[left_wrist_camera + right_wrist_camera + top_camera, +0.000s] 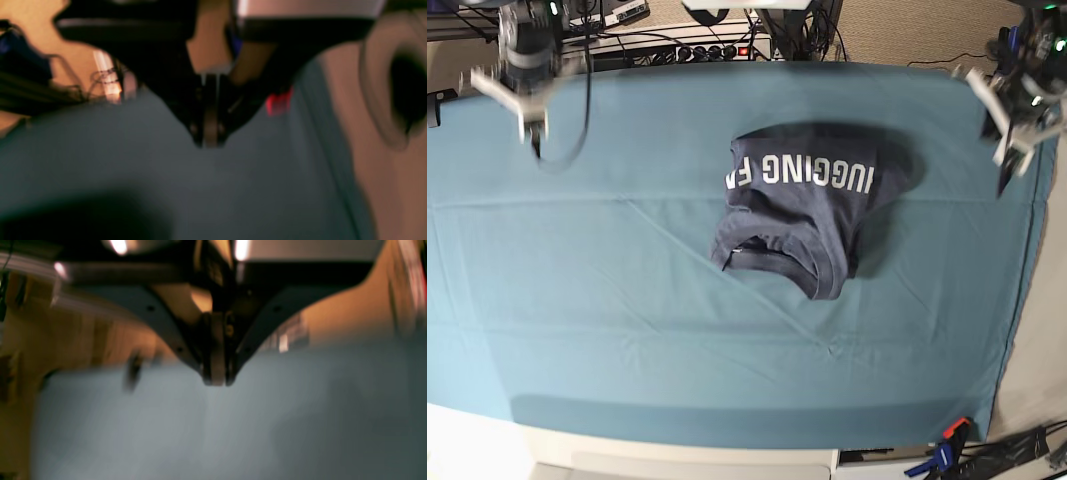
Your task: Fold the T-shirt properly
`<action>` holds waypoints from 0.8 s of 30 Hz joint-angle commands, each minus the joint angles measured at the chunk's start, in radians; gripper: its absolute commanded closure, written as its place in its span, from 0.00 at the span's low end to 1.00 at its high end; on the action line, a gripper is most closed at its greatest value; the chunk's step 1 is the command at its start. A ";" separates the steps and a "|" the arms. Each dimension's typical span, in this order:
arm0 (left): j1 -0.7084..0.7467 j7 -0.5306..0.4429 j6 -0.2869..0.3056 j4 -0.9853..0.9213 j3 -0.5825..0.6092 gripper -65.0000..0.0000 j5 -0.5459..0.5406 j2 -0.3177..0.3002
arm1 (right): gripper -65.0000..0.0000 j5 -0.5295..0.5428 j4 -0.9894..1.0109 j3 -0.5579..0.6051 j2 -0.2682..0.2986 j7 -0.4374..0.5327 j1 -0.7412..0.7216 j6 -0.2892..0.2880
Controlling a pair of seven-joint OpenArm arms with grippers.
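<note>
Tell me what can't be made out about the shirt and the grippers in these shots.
- T-shirt, base view: lettering runs under its own folds, full wording hidden.
- Left gripper, left wrist view: blurred; fingers' detail lost.
- Right gripper, right wrist view: blurred.
- Both wrist views: shirt not recognisable.

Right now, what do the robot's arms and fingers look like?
Both arms look dark, with pale grey or white plates near the ends. The right gripper has a dark cable looping beside it. The left gripper looks white and black. Close up, the right gripper's fingers are dark curved pieces with small bolt holes and tan pads. The left gripper's fingers look black. Everything is blurry.
</note>
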State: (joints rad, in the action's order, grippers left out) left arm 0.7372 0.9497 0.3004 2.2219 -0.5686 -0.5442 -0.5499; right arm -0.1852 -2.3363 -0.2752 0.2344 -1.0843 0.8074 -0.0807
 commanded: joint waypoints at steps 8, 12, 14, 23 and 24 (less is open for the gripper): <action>0.343 0.010 0.066 -0.039 -0.073 1.00 -0.145 0.067 | 1.00 0.201 0.159 -0.156 0.012 0.093 0.267 -0.058; 0.400 -0.031 0.068 -0.233 0.036 1.00 -0.140 0.093 | 1.00 0.283 0.542 -0.156 0.012 0.175 0.196 -0.144; 0.388 -0.067 0.068 -0.371 0.115 1.00 -0.113 0.099 | 1.00 0.294 0.772 -0.156 0.014 0.207 0.124 -0.171; 0.165 -0.275 0.040 -1.009 0.476 1.00 0.096 0.175 | 1.00 0.480 1.563 -0.134 0.096 0.346 -0.169 -0.350; 0.130 -0.294 0.032 -1.070 0.510 1.00 0.109 0.187 | 1.00 0.472 1.601 -0.119 0.101 0.384 -0.188 -0.349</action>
State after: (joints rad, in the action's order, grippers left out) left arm 0.8455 0.6502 0.3264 1.1419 -0.0570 -0.4316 -0.3569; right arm 0.2893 -0.7265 -0.3897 0.3161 -0.6952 0.6052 -0.4282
